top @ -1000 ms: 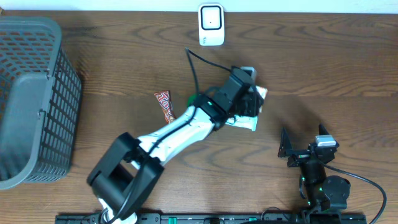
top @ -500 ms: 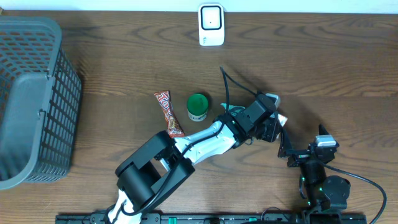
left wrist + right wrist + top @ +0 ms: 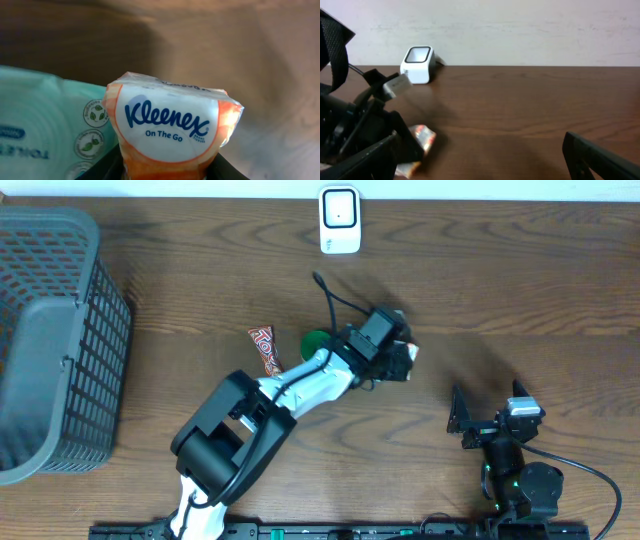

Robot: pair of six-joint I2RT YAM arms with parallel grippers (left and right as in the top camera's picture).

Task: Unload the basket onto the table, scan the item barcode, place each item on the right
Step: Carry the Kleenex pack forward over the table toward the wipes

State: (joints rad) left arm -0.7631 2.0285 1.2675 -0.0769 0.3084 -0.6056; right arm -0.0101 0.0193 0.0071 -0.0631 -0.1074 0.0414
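Note:
A small orange-and-white Kleenex tissue pack (image 3: 170,127) sits upright between the black fingers of my left gripper (image 3: 167,170), which is shut on its lower end. From above, the left gripper (image 3: 395,358) holds the tissue pack (image 3: 408,357) over the middle of the table, below the white barcode scanner (image 3: 340,220) at the far edge. The right wrist view shows the scanner (image 3: 418,65) far left and the tissue pack (image 3: 421,139) low at the left. My right gripper (image 3: 478,420) rests open near the front right, holding nothing.
A teal wipes pack (image 3: 45,130) lies just behind the held pack. A green round tub (image 3: 316,340) and a red candy bar (image 3: 265,350) lie left of the left arm. A dark mesh basket (image 3: 50,340) fills the left side.
The left gripper swung right with the tissue pack toward the right gripper, then came back left and down toward the middle. The right arm has not moved.

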